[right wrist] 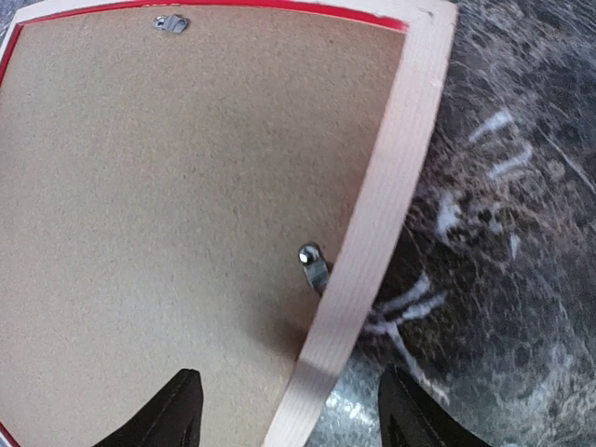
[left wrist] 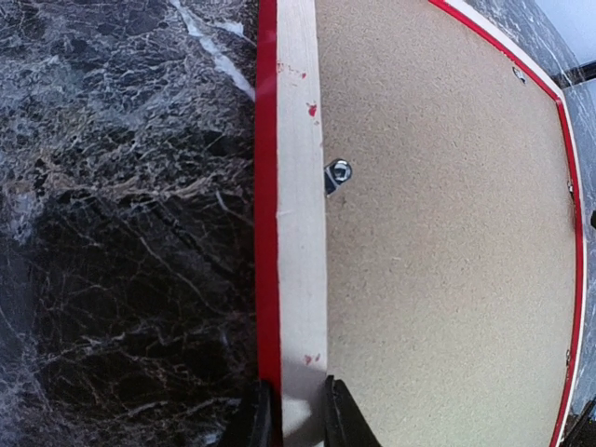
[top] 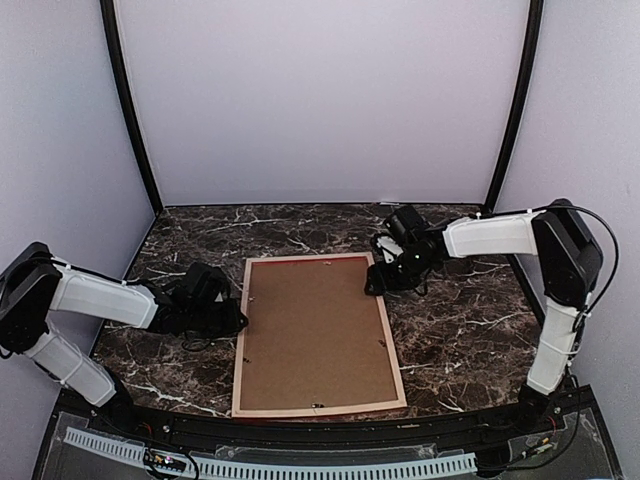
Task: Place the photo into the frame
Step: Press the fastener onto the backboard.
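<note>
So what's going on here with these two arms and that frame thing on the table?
The frame lies face down on the marble table with the brown backing board in it. The left hand is clamped on its left rail. The right hand stands open astride the right rail near the far corner. No photo is in view.

Marble surface (top: 460, 340) lies open beyond and right of the frame (top: 320, 408); left gripper (top: 238, 322) and right gripper (top: 376, 281) crowd its long sides.
</note>
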Robot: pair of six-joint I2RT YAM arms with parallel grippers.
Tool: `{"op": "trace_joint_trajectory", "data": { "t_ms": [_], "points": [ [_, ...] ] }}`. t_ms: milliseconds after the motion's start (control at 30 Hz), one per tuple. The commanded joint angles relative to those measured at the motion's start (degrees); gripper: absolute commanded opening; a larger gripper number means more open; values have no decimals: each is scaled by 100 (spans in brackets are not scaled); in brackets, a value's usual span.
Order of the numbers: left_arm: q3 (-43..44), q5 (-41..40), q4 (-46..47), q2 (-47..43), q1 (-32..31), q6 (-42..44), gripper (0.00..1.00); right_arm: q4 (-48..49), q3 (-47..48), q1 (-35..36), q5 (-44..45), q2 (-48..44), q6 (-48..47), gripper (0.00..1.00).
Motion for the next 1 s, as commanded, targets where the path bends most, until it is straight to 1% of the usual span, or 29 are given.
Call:
{"op": "trace_joint_trajectory", "data": {
  "t_ms": [0, 233, 433, 800, 967],
  "points": [
    [-82, 123, 229, 151, -34, -344, 4, -52, -648, 85, -31, -782, 8, 68],
    [-74, 114, 228, 189, -35, -336, 3, -69, -1648, 479, -47, -1529, 320, 71],
    [-43, 131, 207, 203, -31, -260, 3, 4, -2120, 688, -12, -1748, 517, 69],
    [-40, 172, 208, 221, -33, -213, 3, -10, -2192, 987, 3, -1661, 500, 60],
    [-46, 176, 198, 206, -35, -195, 3, -149, -2152, 1009, 185, -1592, 414, 53]
  ]
}}
